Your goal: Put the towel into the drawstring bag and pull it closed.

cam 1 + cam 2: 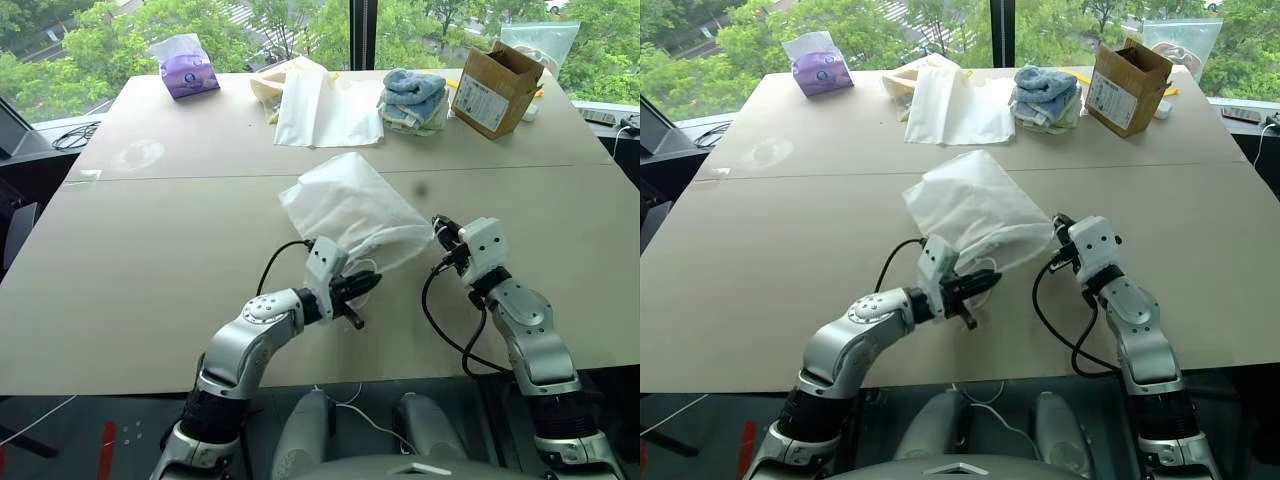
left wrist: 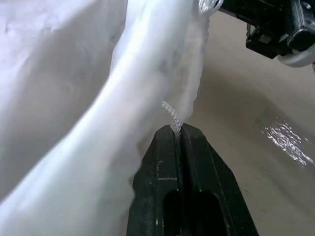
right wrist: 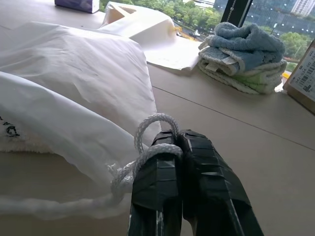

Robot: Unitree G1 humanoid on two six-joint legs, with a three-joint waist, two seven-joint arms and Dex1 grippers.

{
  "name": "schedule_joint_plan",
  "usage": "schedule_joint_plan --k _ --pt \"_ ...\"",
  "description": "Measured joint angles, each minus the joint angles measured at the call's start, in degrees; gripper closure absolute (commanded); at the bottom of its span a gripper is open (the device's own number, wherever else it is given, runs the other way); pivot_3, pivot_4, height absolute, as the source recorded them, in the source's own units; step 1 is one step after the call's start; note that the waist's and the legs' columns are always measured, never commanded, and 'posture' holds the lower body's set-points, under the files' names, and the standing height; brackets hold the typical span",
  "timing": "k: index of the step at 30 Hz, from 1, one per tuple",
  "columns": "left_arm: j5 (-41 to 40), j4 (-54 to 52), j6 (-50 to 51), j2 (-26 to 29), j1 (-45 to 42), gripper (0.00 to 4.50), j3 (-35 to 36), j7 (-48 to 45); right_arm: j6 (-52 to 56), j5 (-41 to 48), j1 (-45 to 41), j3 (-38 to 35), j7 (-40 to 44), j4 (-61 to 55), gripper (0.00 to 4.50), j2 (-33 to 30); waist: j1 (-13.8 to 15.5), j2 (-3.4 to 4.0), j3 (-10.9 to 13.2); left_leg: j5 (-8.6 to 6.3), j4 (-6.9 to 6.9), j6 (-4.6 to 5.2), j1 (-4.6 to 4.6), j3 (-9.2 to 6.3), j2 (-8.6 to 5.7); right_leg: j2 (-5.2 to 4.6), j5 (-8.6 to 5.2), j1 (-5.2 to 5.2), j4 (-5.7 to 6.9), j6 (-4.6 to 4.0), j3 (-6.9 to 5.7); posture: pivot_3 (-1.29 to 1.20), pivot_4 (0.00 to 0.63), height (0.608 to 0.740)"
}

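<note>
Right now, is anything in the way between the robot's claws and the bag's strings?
No. Both claws are already on them: the left claw is shut on a cord at the drawstring bag's mouth, and the right claw is shut on the looped cord on its side.

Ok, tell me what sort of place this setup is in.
Probably an upper-floor office or lab set up for trials: a large plain table against a window overlooking treetops, with a tissue pack, folded blue towels and a cardboard box as props.
</note>
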Motion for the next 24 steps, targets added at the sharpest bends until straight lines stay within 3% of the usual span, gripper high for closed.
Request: schedule_joint_plan --k 1,5,24 --pt "-1.28 -0.19 0.17 -0.24 0.11 3.63 0.6 -0.41 0.0 0.0 -0.01 0.0 0.0 0.0 4.5 0.0 0.0 0.0 0.0 0.0 0.0 0.0 0.0 0.0 0.0 0.0 0.0 0.0 0.0 0.0 0.0 0.0 0.15 0.74" --pt "-1.94 -0.83 0.44 -0.36 0.07 1.74 0.83 -0.26 0.0 -0.01 -0.08 0.02 0.01 0.01 4.5 0.02 0.0 0.0 0.0 0.0 0.0 0.0 0.0 0.0 0.0 0.0 0.0 0.0 0.0 0.0 -0.01 0.0 0.15 0.74" --pt "-2.96 0.78 5.75 -0.42 -1.22 1.74 -2.31 -0.48 0.13 -0.45 1.32 0.02 -0.25 -0.74 4.5 -0.03 0.01 0.0 0.0 0.0 0.0 0.0 0.01 -0.01 0.0 0.01 0.0 0.0 0.0 0.0 -0.01 0.0 0.15 0.74"
